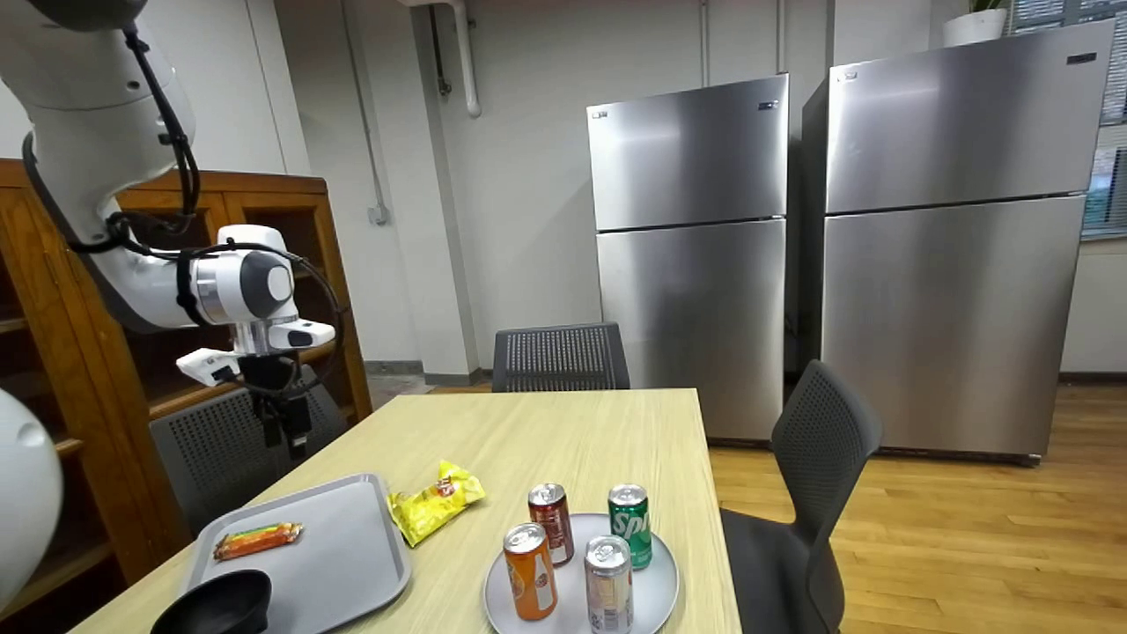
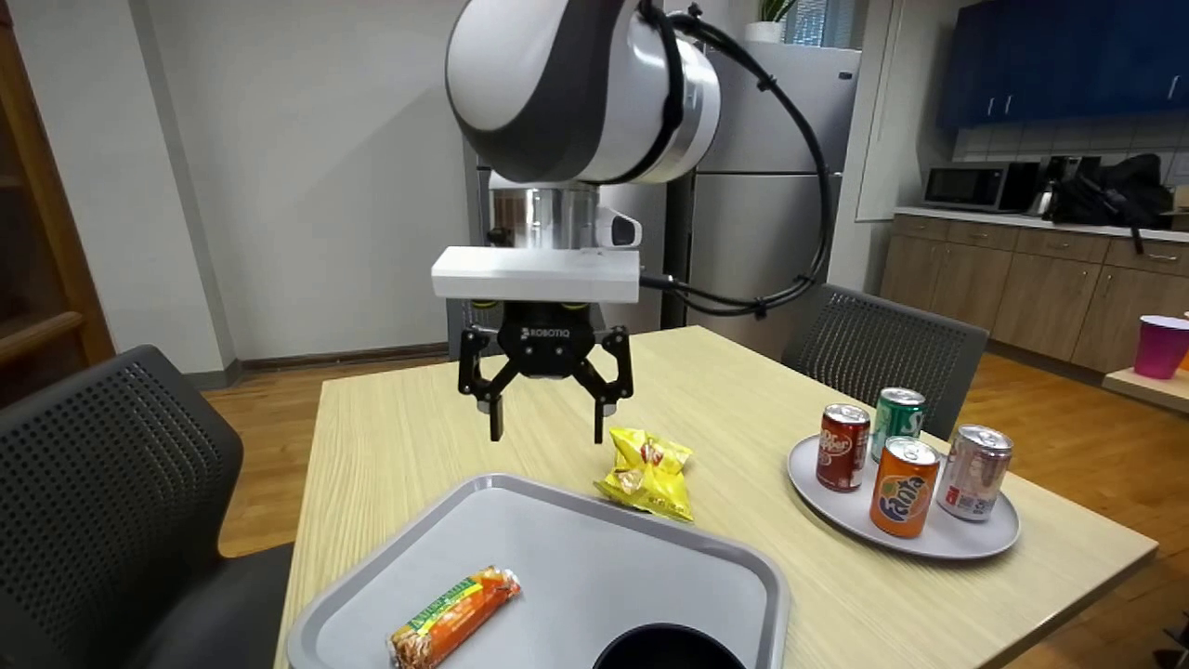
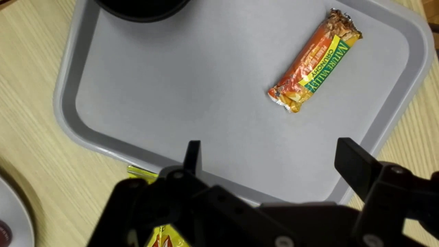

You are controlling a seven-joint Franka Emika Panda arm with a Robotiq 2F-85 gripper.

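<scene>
Currently, my gripper (image 2: 547, 429) is hanging above the table (image 2: 399, 427), near the middle of the frame in an exterior view; its black fingers (image 2: 599, 423) are pointing down and standing wide apart.

Item: grey tray (image 3: 205, 96), rectangular, round-cornered, is filling most of the wrist view; my fingers are showing in front of its rim along the lower part of that frame.

Item: yellow snack bag (image 2: 650, 474) is lying on the table just beside the tray, slightly below and right of centre in an exterior view; in the wrist view I am partly covering it at the lower left.

Item: wrapped Nature Valley bar (image 3: 315, 63), orange, green and yellow, is lying aslant on the tray at the upper right of the wrist view, well apart from my fingers.

Item: black bowl (image 3: 144, 12) is sitting on the tray at the upper left of the wrist view, cut by the border.

Item: round grey plate (image 2: 966, 542) is resting on the table at the right in an exterior view, bearing four upright cans: dark red Dr Pepper can (image 2: 842, 451), green Sprite can (image 2: 899, 418), orange Fanta can (image 2: 904, 488) and pale metallic can (image 2: 974, 474).

Surroundings: two steel refrigerators (image 1: 691, 291) are standing at the right in an exterior view, and a wooden cabinet (image 1: 79, 379) is standing at its left.
</scene>
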